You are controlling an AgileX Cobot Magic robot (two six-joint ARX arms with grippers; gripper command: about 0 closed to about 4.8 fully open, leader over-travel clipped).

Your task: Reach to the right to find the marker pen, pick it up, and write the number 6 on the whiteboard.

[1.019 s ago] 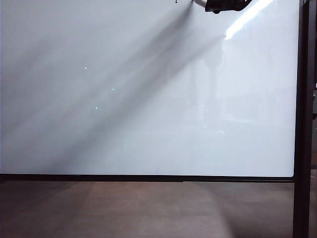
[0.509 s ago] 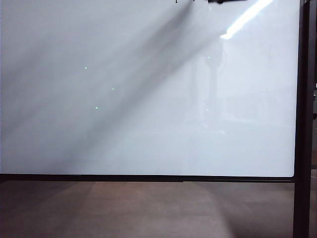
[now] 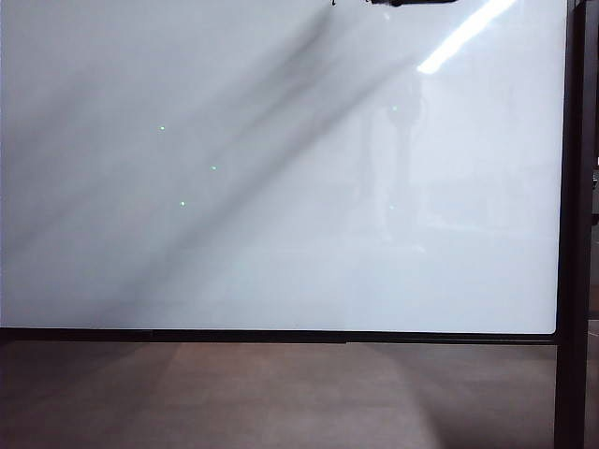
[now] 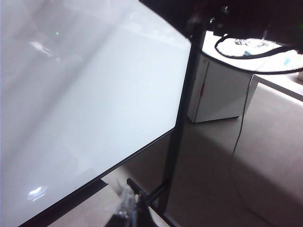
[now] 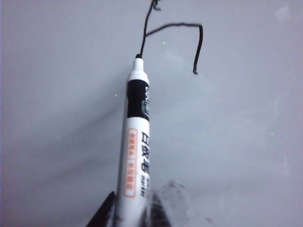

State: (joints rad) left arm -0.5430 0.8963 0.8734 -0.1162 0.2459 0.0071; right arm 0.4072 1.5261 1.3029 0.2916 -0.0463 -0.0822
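Exterior view: the whiteboard (image 3: 281,187) is big, shiny and white, with a thin black frame and a bright strip of light in one corner. A dark bit of the right pincer (image 3: 412,3) peeks in at the top edge, with a tiny black ink mark just beside it. Brown floor (image 3: 281,393) lies below.

Left wrist view: the left pincer (image 4: 130,213) shows only as a dark, blurry tip, so I cannot tell how open it is. The board slants away beyond it on a black stand (image 4: 182,118).

Right wrist view: the right pincer (image 5: 130,213) grips a marker pen (image 5: 135,142), white with a black band and orange label. Its black tip touches the board. The number 6 (image 5: 173,38), thin wobbly black lines, starts right at the tip.
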